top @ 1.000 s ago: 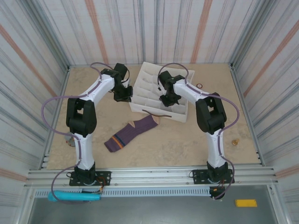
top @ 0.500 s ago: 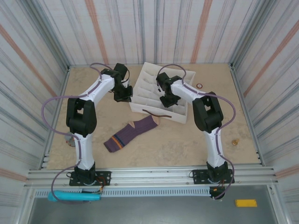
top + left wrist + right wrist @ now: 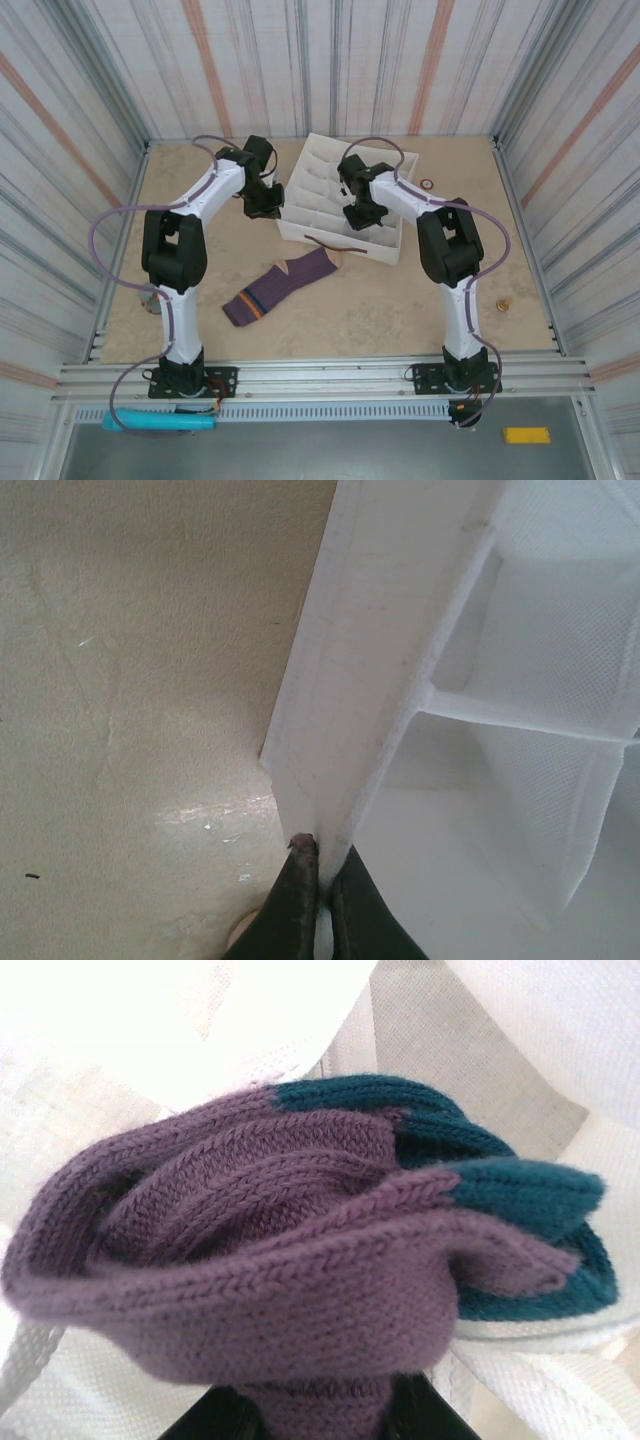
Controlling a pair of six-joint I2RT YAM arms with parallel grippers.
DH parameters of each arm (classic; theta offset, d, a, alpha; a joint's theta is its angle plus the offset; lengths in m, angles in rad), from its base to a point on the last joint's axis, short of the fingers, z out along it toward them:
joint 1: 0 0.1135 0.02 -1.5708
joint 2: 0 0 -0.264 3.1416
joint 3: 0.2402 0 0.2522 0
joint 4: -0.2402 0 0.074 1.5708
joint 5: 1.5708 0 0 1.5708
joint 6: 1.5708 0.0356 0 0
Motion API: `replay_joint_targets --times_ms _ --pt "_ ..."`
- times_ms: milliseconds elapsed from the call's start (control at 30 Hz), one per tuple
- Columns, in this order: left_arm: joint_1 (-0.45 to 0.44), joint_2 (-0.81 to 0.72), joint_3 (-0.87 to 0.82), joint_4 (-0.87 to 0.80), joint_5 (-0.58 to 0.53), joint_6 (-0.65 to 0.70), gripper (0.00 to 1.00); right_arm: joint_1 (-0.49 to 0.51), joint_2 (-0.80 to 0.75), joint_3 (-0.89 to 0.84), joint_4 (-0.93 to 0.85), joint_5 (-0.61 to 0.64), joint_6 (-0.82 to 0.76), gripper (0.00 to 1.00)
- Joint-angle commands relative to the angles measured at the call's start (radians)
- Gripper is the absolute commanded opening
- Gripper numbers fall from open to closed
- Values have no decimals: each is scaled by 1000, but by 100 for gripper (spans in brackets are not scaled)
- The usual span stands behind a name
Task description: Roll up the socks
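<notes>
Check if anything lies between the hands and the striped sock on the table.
Nothing visible: the striped sock lies on bare table. Both hands are occupied: the left hand pinches the organizer wall, the right hand holds the purple-teal sock.

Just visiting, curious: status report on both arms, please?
Left gripper jaws pinching white mesh divider box wall. Right gripper clamping bunched purple-and-teal knit sock. Striped purple sock flat on table.

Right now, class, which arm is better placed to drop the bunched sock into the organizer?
Right: the right gripper holds the bunched sock over the organizer; the left gripper pinches its wall.
</notes>
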Motion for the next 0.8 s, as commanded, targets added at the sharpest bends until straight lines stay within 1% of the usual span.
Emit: replay_joint_targets --times_ms 0,267,367,467,500,567,600,667,700,767 --pt "34 8 -7 -15 -81 -58 0 -19 -46 -43 -134 -72 1 14" --pt "33 9 -7 -9 -79 -67 0 -25 -59 -19 -172 -91 -27 20" --pt "33 12 -11 -3 -71 -71 0 -25 -64 -19 -170 -91 -27 20" --pt "33 16 -6 3 -58 -61 0 -25 -68 -24 -144 -64 -33 16" --pt "33 11 -6 5 -58 -60 3 -27 -63 -20 -136 -52 -37 15" --pt "34 -6 -13 24 -51 -49 31 -31 -53 -9 -128 -42 -49 12" --pt "35 -18 -14 35 -50 -43 41 -33 -48 -9 -115 -32 -59 10" --pt "43 -33 -2 40 -45 -29 51 -34 -49 -16 -96 -15 -76 8" --pt "49 -38 10 38 -36 -18 54 -34 -52 -19 -87 -12 -83 7" --pt "65 -44 36 44 -16 9 55 -36 -65 -33 -69 -8 -97 7"
